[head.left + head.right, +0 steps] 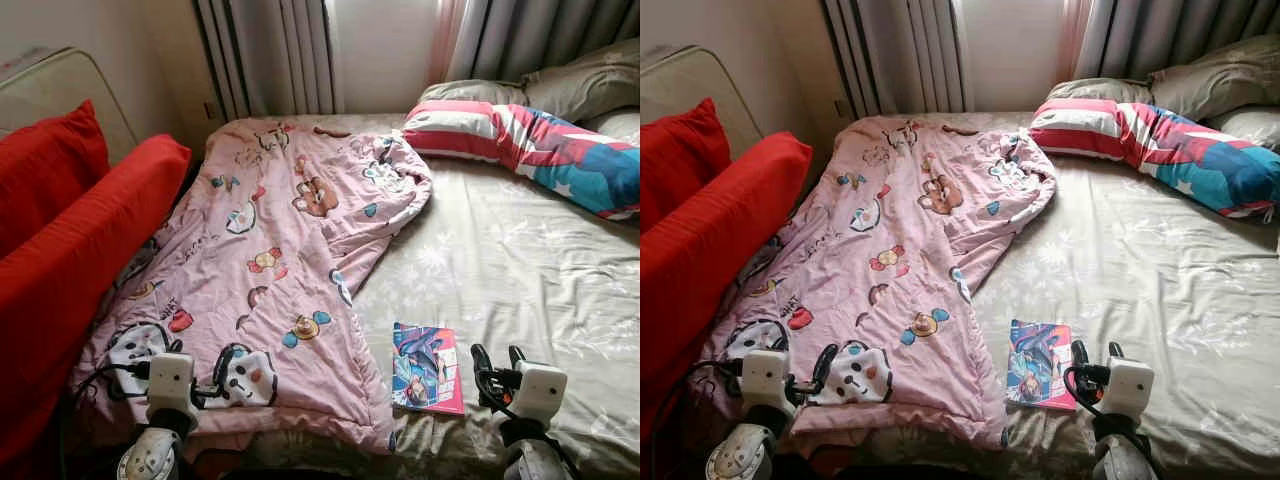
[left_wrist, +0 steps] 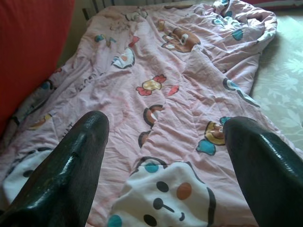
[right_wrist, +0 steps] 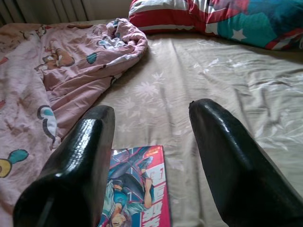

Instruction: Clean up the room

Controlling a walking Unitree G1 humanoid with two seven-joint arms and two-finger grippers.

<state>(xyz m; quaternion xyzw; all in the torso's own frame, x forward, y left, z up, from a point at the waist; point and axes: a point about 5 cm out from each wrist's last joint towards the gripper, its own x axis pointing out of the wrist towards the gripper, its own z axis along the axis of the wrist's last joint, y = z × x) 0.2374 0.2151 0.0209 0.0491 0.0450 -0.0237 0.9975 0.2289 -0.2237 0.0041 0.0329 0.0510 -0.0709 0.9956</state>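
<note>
I see a bed point(image 1: 520, 270) with a beige flowered sheet across the middle and right of the picture. A pink blanket point(image 1: 270, 250) with cartoon animals lies spread down the left half of the bed, from the top center to the bottom edge, and its upper right corner is bunched up. A thin book point(image 1: 428, 368) with a bright cartoon cover lies flat on the sheet in the lower middle, just beside the blanket's right edge. A long striped pillow point(image 1: 540, 145), red, white and blue, lies in the upper right, with grey pillows point(image 1: 575, 85) behind it. Two red cushions point(image 1: 70, 230) lean along the left side, touching the blanket. Grey curtains point(image 1: 270, 55) hang at the top. My left gripper point(image 2: 163, 156) is low at the bottom left, over the near end of the blanket, and its fingers point(image 2: 71, 165) are spread apart with nothing between them. My right gripper point(image 3: 151, 142) is at the bottom right, over the sheet just beside the book, and its fingers point(image 3: 232, 161) are spread apart too, holding nothing.
</note>
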